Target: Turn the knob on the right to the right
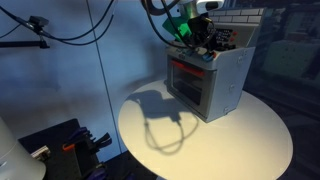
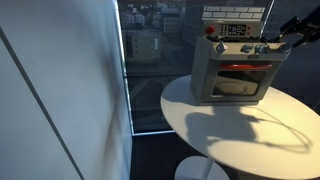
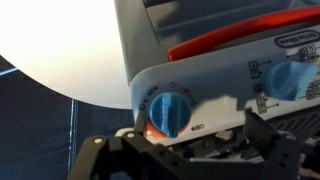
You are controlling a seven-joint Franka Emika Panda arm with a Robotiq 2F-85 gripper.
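A grey toy oven [image 1: 210, 80] with a red door handle stands on the round white table [image 1: 230, 140]; it shows in both exterior views [image 2: 232, 75]. In the wrist view a blue knob [image 3: 170, 110] sits on the oven's white control panel, with a second blue knob [image 3: 291, 76] at the frame's right edge. My gripper [image 3: 185, 150] is open, its dark fingers spread to either side just short of the nearer blue knob and not touching it. In the exterior views the gripper [image 2: 272, 43] hovers at the oven's upper front corner [image 1: 190, 35].
The table's rim [image 2: 200, 135] stands next to a glass wall with a city view. A black stand with cables [image 1: 65, 145] is on the floor beside the table. The oven's red handle [image 3: 230, 35] runs above the knobs in the wrist view.
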